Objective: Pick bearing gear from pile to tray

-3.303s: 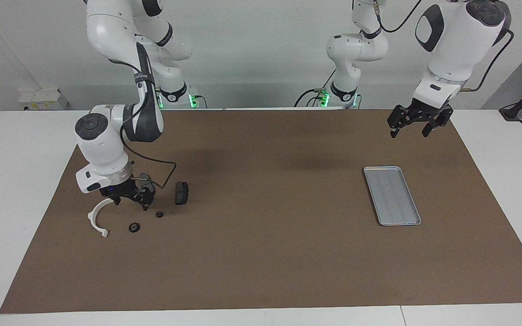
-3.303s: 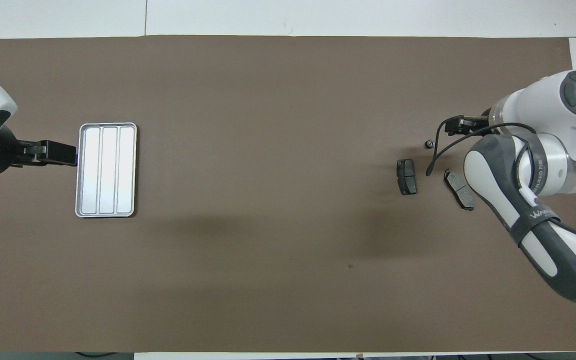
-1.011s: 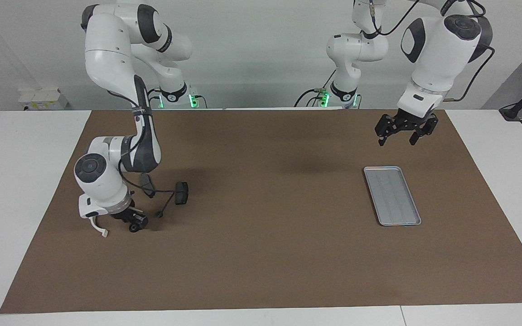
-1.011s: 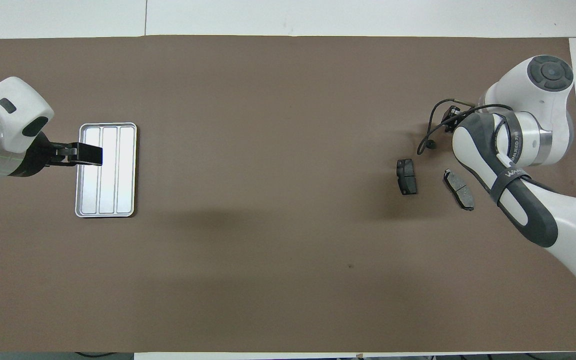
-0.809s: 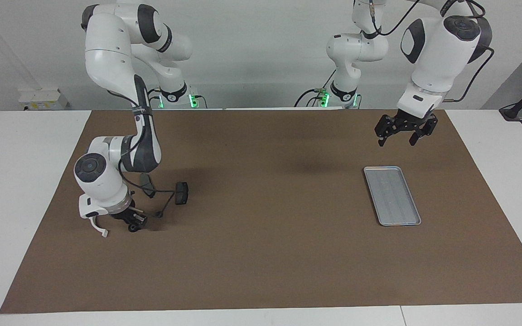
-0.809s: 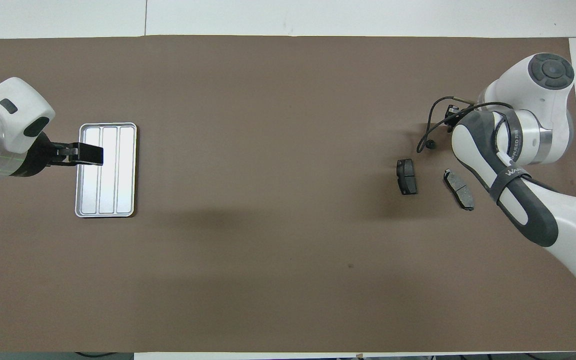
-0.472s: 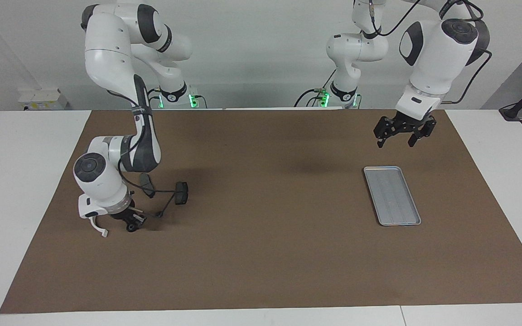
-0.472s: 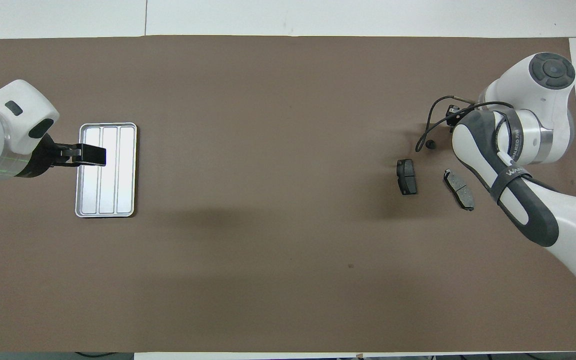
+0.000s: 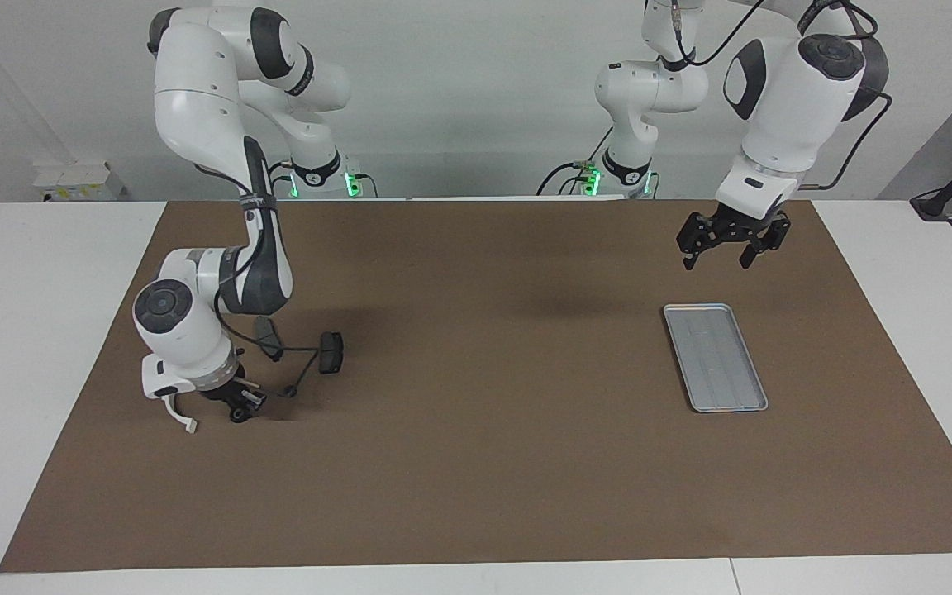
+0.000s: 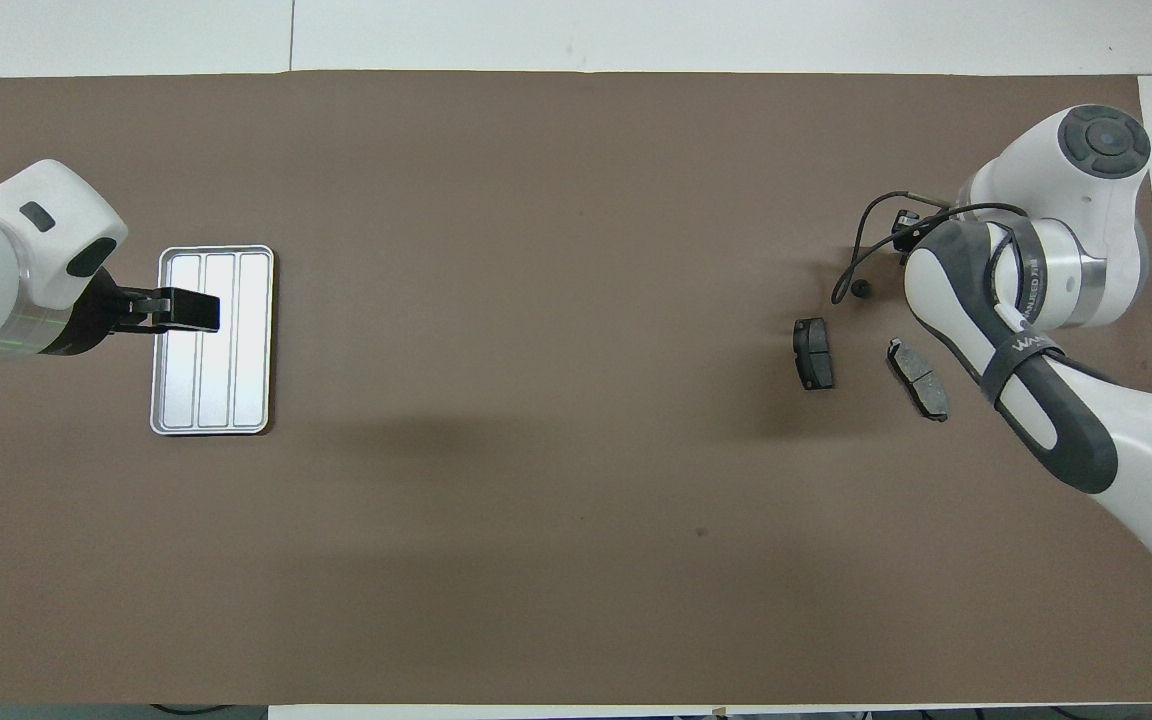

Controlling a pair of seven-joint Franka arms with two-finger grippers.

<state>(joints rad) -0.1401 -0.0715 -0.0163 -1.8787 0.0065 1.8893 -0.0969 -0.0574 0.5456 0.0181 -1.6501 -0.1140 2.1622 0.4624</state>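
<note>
Right end effector (image 9: pixel 238 411) lowered onto pile, pinching black gear; left end effector (image 9: pixel 725 246) spread above tray (image 9: pixel 715 356).

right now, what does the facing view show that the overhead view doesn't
Only the facing view: the white arc of the pile, and the right end effector low at the mat beside it; overhead, the right arm covers both. It also shows the left end effector open and raised well clear of the tray.
Only the overhead view: the small black round piece seen plainly, beside the cable.
Both: the tray with nothing in it, and the two brake pads.
</note>
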